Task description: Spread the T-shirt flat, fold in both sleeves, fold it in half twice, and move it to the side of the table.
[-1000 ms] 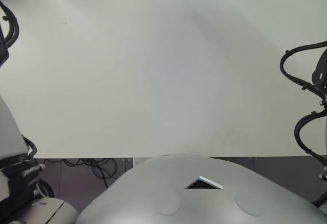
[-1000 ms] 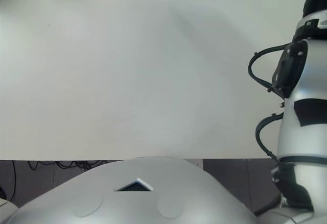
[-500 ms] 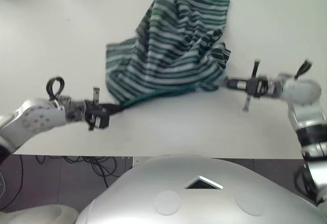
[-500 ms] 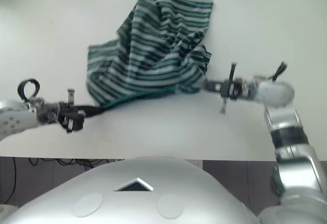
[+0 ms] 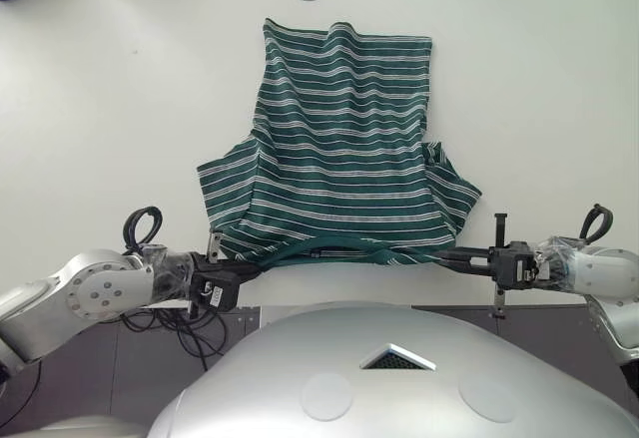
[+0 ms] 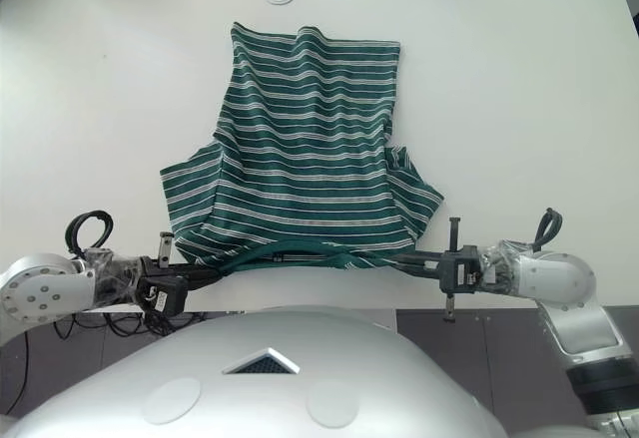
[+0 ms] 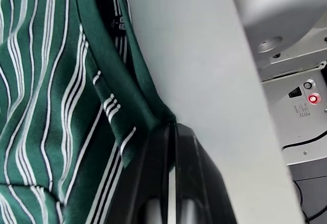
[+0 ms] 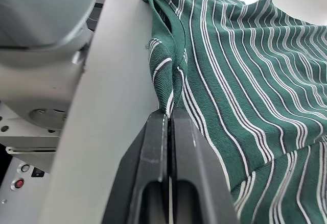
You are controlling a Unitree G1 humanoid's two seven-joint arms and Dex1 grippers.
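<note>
Your T-shirt (image 5: 339,149) lies on the tabletop (image 5: 120,129), hem toward the far side and collar at the near edge. Your left tool (image 5: 250,267) is clamped on the fabric beside the collar. Your right tool (image 5: 445,254) pinches the opposite shoulder. Both sleeves lie out to the sides, though folds partly hide them.
</note>
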